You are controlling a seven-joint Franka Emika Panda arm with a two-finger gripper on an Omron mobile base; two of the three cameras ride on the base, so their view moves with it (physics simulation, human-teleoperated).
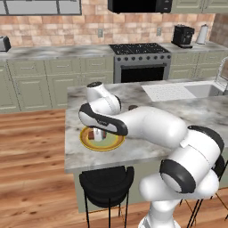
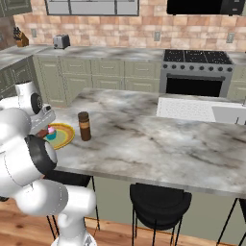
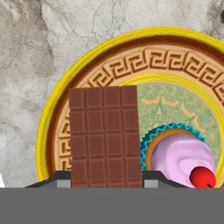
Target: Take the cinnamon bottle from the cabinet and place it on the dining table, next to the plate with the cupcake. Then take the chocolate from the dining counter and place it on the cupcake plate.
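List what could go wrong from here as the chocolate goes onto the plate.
1. The chocolate bar is held in the shut gripper right beside the cupcake; lowering or releasing it could nudge the frosting or tip the cupcake.
2. The bar hangs over the plate's left rim side, so it may end up resting partly on the rim or slide onto the dining table.
3. The cinnamon bottle stands close to the plate; a wide retreat might knock it.

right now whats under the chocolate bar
The chocolate bar, gripped in the end effector, is above the left part of the yellow-rimmed plate, beside the cupcake. The plate surface directly beneath it is covered, so contact cannot be judged.
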